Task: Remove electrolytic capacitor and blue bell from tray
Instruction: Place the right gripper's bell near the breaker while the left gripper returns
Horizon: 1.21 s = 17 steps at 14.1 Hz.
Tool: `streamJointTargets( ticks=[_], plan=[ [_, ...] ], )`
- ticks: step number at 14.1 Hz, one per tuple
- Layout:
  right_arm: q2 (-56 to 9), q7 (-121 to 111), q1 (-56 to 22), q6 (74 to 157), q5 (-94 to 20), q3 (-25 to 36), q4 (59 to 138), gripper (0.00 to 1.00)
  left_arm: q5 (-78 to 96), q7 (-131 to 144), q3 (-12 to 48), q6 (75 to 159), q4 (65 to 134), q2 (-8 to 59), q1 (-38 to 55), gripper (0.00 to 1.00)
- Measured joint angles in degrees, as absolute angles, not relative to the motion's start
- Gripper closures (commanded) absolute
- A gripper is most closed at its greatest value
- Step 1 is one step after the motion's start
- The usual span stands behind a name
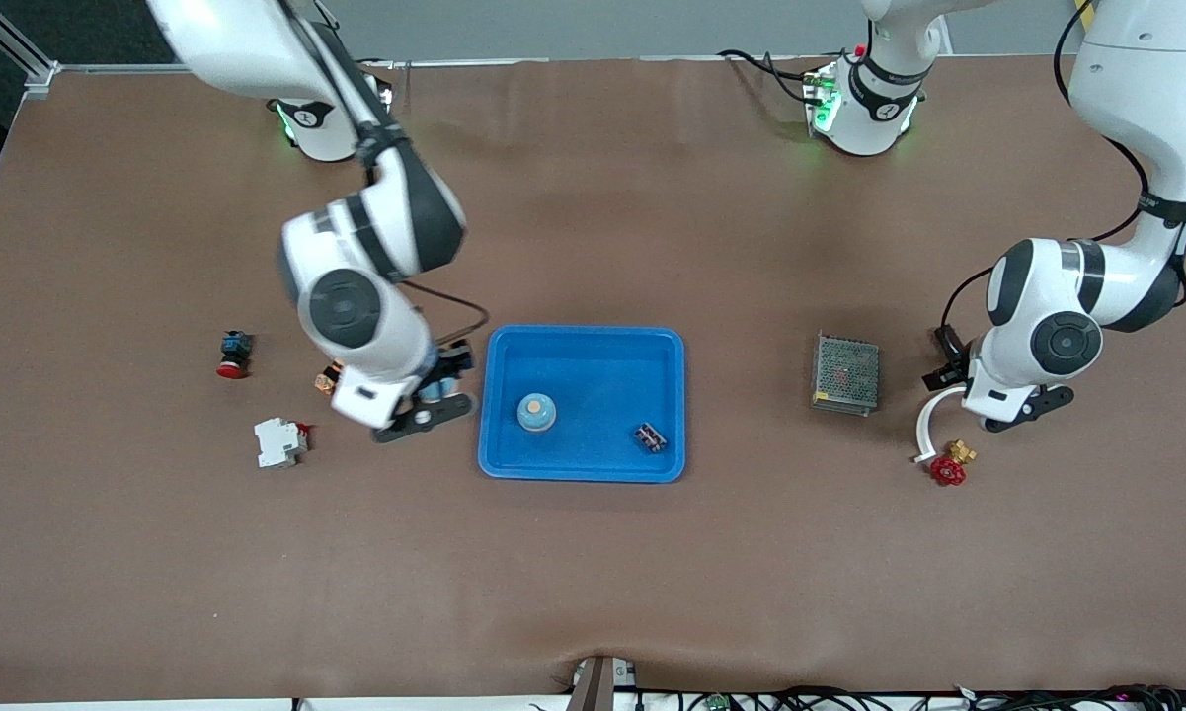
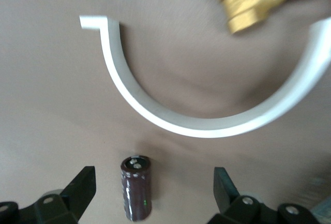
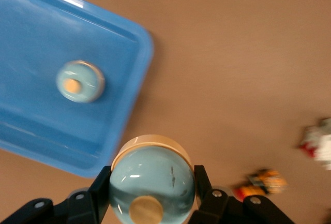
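My right gripper (image 3: 151,178) is shut on a light blue bell (image 3: 151,182) with a tan base and button. In the front view, the right gripper (image 1: 437,387) is over the table beside the blue tray (image 1: 583,341), at the tray's right-arm end. A second blue bell (image 1: 536,412) sits in the tray and also shows in the right wrist view (image 3: 80,81). My left gripper (image 2: 153,182) is open, its fingers on either side of a dark brown capacitor (image 2: 137,194) lying on the table, not touching it. In the front view, the left gripper (image 1: 988,400) hides the capacitor.
A small dark part (image 1: 651,436) lies in the tray. A white curved piece (image 1: 931,420) and a red-handled brass valve (image 1: 951,464) lie by the left gripper, beside a metal mesh box (image 1: 845,372). A red button (image 1: 234,354), a white breaker (image 1: 279,441) and an orange part (image 1: 328,378) lie near the right gripper.
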<state>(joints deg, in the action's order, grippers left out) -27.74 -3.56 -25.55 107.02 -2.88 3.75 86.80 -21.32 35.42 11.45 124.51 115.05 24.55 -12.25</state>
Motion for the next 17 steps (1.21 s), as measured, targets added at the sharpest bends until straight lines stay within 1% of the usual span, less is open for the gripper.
streamJointTargets(
  ticks=[2, 4, 6, 7, 9, 12, 15, 17],
  plan=[
    [-26.9, -15.1, -20.4, 106.1, -2.8, 3.8, 86.8, 0.55, -21.3, 38.3, 14.2, 120.8, 111.3, 24.0, -12.3, 0.00],
    [-26.8, -25.2, -15.6, 106.1, -2.5, 3.9, 86.8, 0.55, -21.0, 44.4, 18.3, 117.8, 108.1, 24.0, -12.1, 0.00],
    [-26.9, -32.3, -11.8, 106.4, -2.3, 3.9, 86.9, 0.55, -20.1, 53.0, 22.4, 116.6, 105.9, 24.1, -10.7, 0.00],
    [-27.0, -35.9, -10.2, 107.0, -2.2, 3.9, 86.9, 0.54, -19.4, 56.8, 23.3, 116.6, 104.8, 24.5, -9.1, 0.00],
    [-27.3, -44.2, -6.8, 108.8, -2.1, 3.9, 87.0, 0.55, -16.5, 63.1, 23.6, 116.6, 101.4, 26.2, -4.8, 0.00],
    [-29.0, -56.7, -1.3, 113.2, -2.1, 3.9, 87.8, 0.55, -13.5, 71.2, 23.7, 116.6, 94.6, 30.8, 0.6, 0.00],
    [-32.8, -65.7, 2.3, 118.6, -2.1, 3.9, 88.4, 0.54, -13.2, 77.2, 23.7, 116.6, 88.9, 35.9, 5.5, 0.00],
    [-35.8, -70.2, 3.5, 122.4, -2.1, 3.8, 88.5, 0.54, -13.2, 79.9, 23.7, 117.0, 85.8, 38.9, 8.5, 0.04]
  ],
)
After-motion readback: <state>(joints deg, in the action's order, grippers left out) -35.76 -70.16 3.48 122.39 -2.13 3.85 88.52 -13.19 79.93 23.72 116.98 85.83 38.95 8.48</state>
